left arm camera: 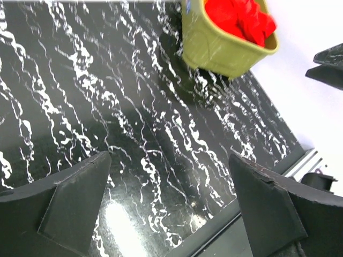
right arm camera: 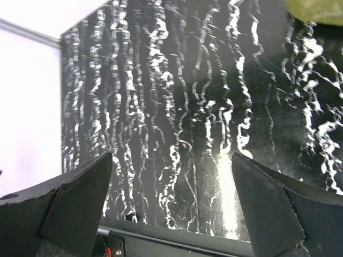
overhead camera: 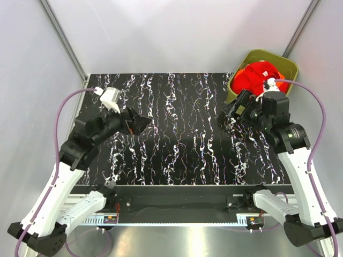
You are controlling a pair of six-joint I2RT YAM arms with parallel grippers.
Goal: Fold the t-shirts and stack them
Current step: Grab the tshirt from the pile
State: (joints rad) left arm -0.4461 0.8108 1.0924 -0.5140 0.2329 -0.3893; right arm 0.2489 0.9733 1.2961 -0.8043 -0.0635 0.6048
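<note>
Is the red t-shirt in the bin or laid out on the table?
In the bin: the red t-shirt sits crumpled inside the olive-green bin, heaped above its rim.

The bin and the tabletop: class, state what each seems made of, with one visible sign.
Bin: probably plastic, olive-green, smooth moulded walls, rolled rim.
Tabletop: hard, glossy black with white marble-like veins; the glare suggests laminate or polished stone, unclear which.

Red t-shirts [overhead camera: 258,77], olive-green bin [overhead camera: 287,66], black white-veined table [overhead camera: 171,134]
</note>
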